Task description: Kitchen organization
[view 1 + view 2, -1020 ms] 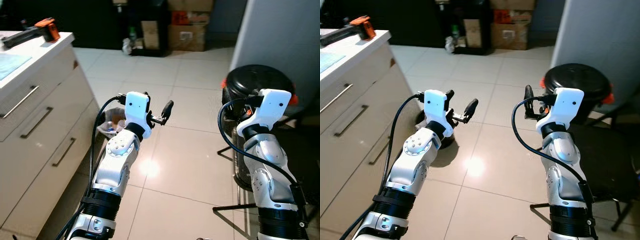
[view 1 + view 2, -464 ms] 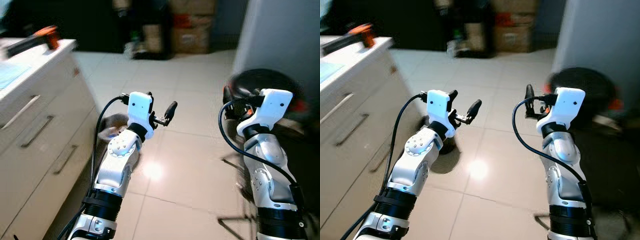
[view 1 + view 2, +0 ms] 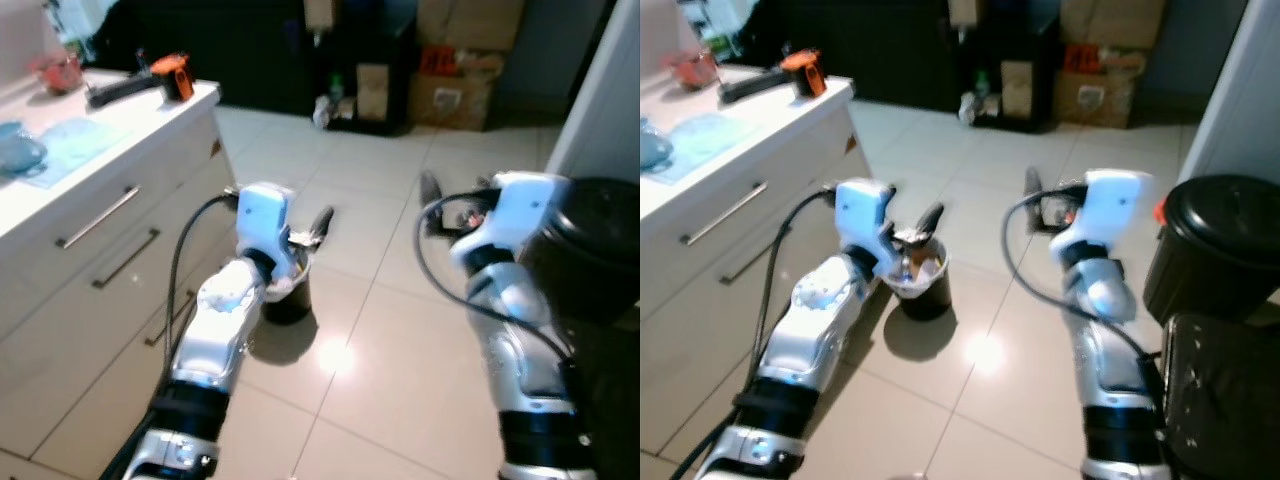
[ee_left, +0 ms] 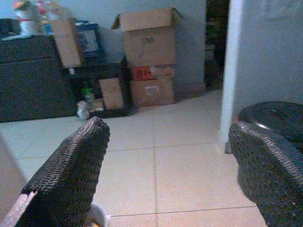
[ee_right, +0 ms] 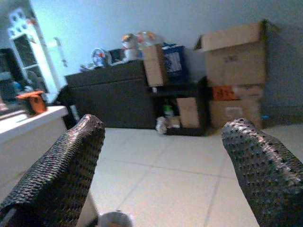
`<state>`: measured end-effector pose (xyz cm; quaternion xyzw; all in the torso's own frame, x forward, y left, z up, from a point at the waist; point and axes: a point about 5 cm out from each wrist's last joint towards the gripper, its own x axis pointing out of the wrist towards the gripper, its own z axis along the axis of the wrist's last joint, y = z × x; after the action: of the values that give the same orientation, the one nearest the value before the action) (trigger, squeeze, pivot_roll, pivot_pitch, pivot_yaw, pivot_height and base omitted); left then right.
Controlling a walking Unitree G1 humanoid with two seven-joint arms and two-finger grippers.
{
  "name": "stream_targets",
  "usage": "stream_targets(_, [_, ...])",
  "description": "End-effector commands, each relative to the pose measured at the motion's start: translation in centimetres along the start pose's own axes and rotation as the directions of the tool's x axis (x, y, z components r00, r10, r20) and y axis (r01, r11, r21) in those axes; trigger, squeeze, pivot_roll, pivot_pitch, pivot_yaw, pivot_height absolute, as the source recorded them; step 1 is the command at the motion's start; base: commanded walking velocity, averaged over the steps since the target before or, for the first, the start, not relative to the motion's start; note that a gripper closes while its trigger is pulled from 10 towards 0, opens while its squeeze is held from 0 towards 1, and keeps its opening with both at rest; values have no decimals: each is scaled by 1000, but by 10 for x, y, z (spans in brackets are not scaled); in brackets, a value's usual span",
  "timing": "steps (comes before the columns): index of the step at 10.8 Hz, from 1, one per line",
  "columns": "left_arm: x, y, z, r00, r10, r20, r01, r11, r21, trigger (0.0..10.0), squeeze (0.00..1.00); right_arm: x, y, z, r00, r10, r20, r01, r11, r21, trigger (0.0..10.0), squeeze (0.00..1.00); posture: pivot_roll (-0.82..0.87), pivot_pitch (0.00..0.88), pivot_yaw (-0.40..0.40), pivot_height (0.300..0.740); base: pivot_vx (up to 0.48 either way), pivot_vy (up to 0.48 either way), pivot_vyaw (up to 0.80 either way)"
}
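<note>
We see two silver arms raised over a tiled floor point(image 3: 380, 300), each ending in one hand. The left hand point(image 3: 912, 228) sits left of centre in the head views, its two black fingers spread apart with nothing between them. The right hand point(image 3: 1045, 198) is right of centre, its two fingers point(image 5: 61, 165) likewise wide apart and empty in its wrist view.

Just below and behind the left hand stands one small black waste bin point(image 3: 923, 285), lined with a white bag and partly filled. At the right edge of the frame is one larger black lidded bin point(image 3: 1220, 255).

Along the left runs one white counter point(image 3: 120, 120) with three drawer handles visible beneath it. On the counter, at the upper left, lie one black-and-orange tool point(image 3: 150, 80), one pale blue cloth point(image 3: 65, 140), and what may be a red bowl point(image 3: 58, 70), too blurred to confirm. Cardboard boxes point(image 4: 151, 56) stack at the top centre, at least three.
</note>
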<state>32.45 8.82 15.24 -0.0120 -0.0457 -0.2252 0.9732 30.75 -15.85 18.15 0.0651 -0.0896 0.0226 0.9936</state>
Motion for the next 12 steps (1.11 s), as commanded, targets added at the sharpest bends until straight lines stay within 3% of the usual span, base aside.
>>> stream_targets(1, [3, -9, 1, 999, -36, -2, 36, 999, -4, 10000, 0, -3, -8, 1, 999, -32, 8, 32, 999, -14, 10000, 0, 28, 0, 116, 740, 0, 0, 0])
stream_targets(9, [0, -21, -15, 984, -151, -93, 150, 989, -15, 10000, 0, -7, -15, -11, 998, -54, -21, 53, 998, -26, 10000, 0, 28, 0, 121, 740, 0, 0, -776])
stream_targets(12, [-11, -15, -40, 970, -174, -171, 172, 985, -23, 10000, 0, -13, -19, -27, 996, -64, -65, 62, 997, -40, 10000, 0, 23, 0, 125, 740, 0, 0, 0])
